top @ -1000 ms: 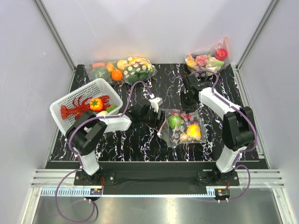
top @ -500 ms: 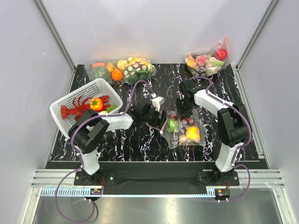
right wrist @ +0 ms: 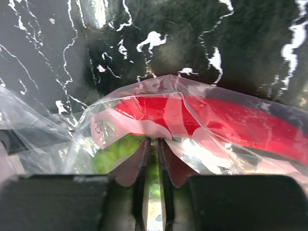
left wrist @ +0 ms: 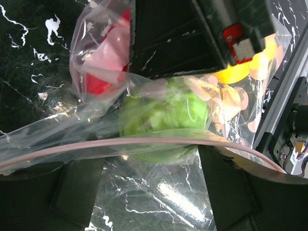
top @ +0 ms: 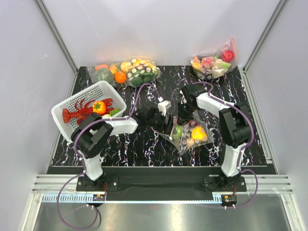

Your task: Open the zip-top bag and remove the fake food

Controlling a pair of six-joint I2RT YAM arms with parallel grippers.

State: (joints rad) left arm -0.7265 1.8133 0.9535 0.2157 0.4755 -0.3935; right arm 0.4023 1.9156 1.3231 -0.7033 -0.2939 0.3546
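Plastic zip-top bag (top: 190, 134) | right fingers (right wrist: 132, 166) pinched nearly shut on it, anchoring | left fingers (left wrist: 77, 187) wide, empty, straddling zip strip (left wrist: 144, 142) for grabbing

Bright from above, soft and glary up close

The top view is crisp and evenly lit, with short soft shadows on the black desk (top: 130, 145) and a gleaming metal strip (top: 159, 215) at the bottom edge. The left wrist view blurs the zip-top bag (left wrist: 53, 139) and green fruit (left wrist: 163, 120), with white glare at lower centre. In the right wrist view the right tool (right wrist: 153, 144) sits dark and unfocused at the bottom; glare streaks the upper left.
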